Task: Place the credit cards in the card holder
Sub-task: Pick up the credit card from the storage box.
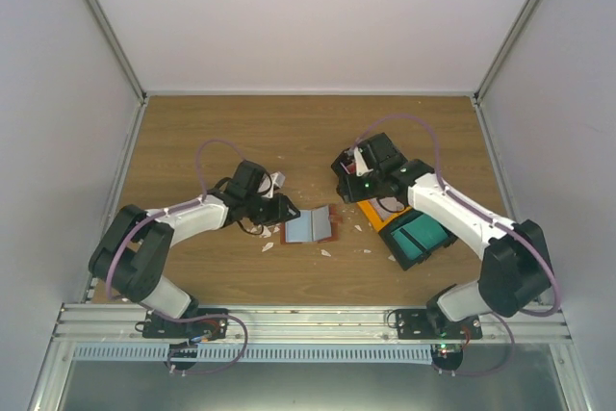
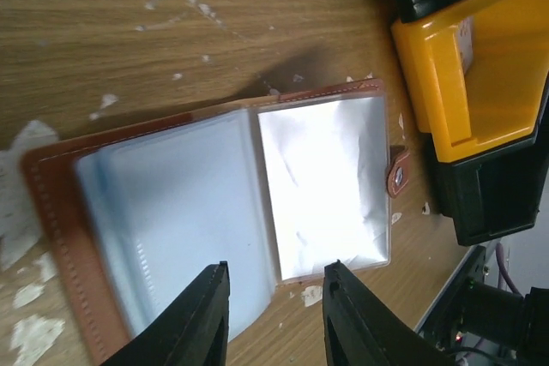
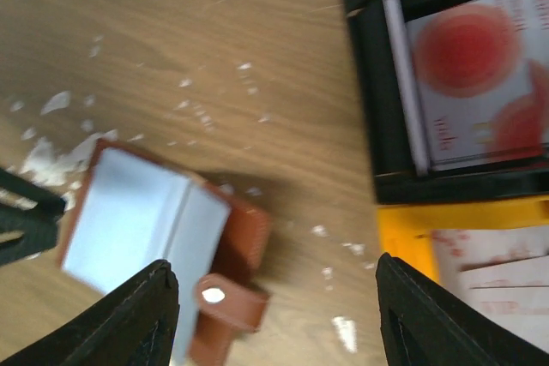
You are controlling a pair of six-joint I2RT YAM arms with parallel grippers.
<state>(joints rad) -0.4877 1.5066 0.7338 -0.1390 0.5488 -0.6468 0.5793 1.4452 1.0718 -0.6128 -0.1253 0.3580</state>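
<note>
The card holder (image 1: pixel 310 226) lies open on the table, reddish-brown outside with pale blue-grey inner faces. It fills the left wrist view (image 2: pixel 214 203) and shows at the lower left of the right wrist view (image 3: pixel 146 220). My left gripper (image 2: pixel 276 267) is open and empty just above the holder's far left corner. My right gripper (image 3: pixel 274 263) is open and empty, over bare table between holder and bins (image 1: pixel 346 168). Red-and-white credit cards (image 3: pixel 476 83) lie in a black bin. Whitish-pink cards (image 3: pixel 493 276) lie in a yellow bin. Teal cards (image 1: pixel 422 236) lie in another black bin.
The bins stand in a row right of the holder: a black bin (image 3: pixel 377 83), the yellow bin (image 1: pixel 377 211) (image 2: pixel 463 83), and a black bin (image 1: pixel 438 249). White torn scraps (image 1: pixel 268 246) are scattered around the holder. Walls close the table on three sides.
</note>
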